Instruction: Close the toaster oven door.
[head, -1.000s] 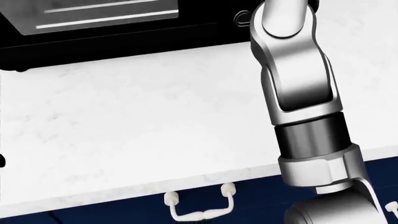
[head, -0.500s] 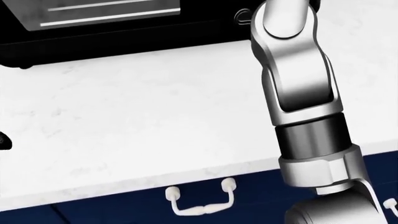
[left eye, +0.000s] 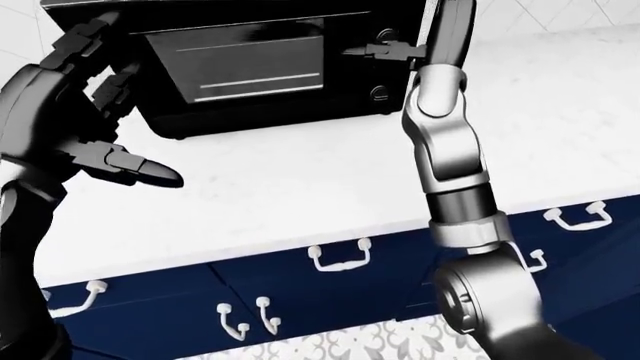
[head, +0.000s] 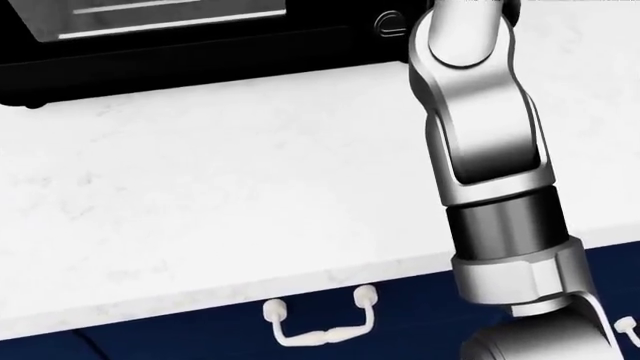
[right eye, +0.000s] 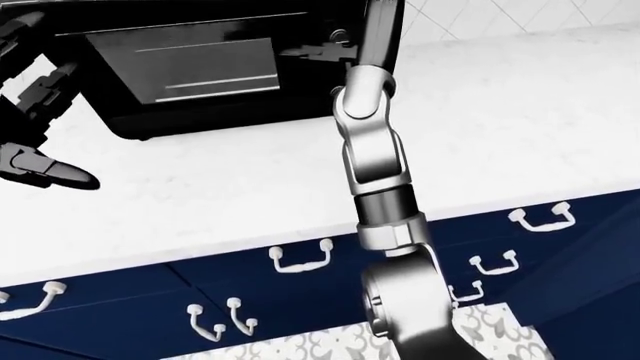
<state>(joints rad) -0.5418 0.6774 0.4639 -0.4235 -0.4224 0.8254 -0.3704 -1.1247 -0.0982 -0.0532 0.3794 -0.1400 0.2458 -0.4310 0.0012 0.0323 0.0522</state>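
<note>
White counter (left eye: 300, 187) across the middle; navy drawers (left eye: 330, 292) with white handles below its near edge.

Black oven (left eye: 260, 67) on the counter, top of the eye views, long axis left-right. Door (left eye: 240, 64) with glass and pale rack lines, apparently near-upright against the oven face; whether fully seated or slightly ajar, cannot tell. Knobs (left eye: 383, 93) on the panel right of the door.

Right arm (left eye: 445, 157) up from the bottom right, silver forearm crossing the counter. Right hand (left eye: 385, 51) at the oven's right panel, just right of the door edge, dark fingers pointing left toward it; spread or pressed together, cannot tell.

Left hand (left eye: 95, 112) just beside the oven's left end, fingers spread, nothing held, one finger (left eye: 150, 172) pointing right over the counter.

Judged: right hand nearer the door, door lying left of it and away into the oven; any remaining push goes that way.

Room: bare counter below the oven, no clutter. Risk: fingers catching a knob rather than the door.
</note>
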